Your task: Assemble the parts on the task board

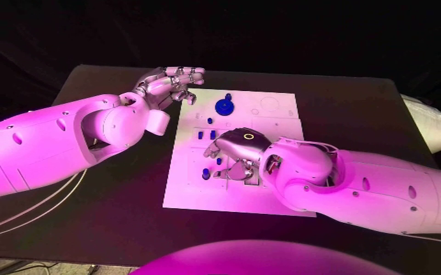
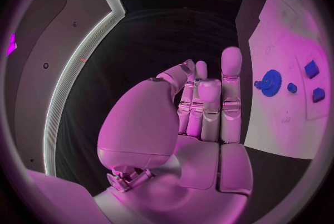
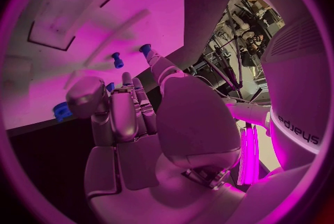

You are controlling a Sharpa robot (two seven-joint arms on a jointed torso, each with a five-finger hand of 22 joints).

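The task board (image 1: pixel 276 192) lies flat in the middle of the black counter (image 1: pixel 358 106), and the right hand (image 1: pixel 237 153) hangs well above its middle, palm down, fingers curled toward the plate. Small blue parts sit below those fingers: one peg (image 1: pixel 205 173) nearly under the fingertips, others (image 1: pixel 210 121) a little beyond them. Whether a fingertip already pinches a piece I cannot tell (the wrist view shows a blue peg (image 3: pixel 145 49) close against one fingertip, contact unclear).

The left hand (image 1: pixel 170 86) hovers off the board's far corner, holding nothing, fingers loosely bent and apart. Just past it, on the board, stands the blue gear (image 1: pixel 225 104), the largest part.

These pieces look like hard plastic: light, rigid, smooth, and small enough to roll or tip if nudged. The pegs are probably best pinched across the shaft between thumb and one fingertip; the gear by its raised hub or rim edges.
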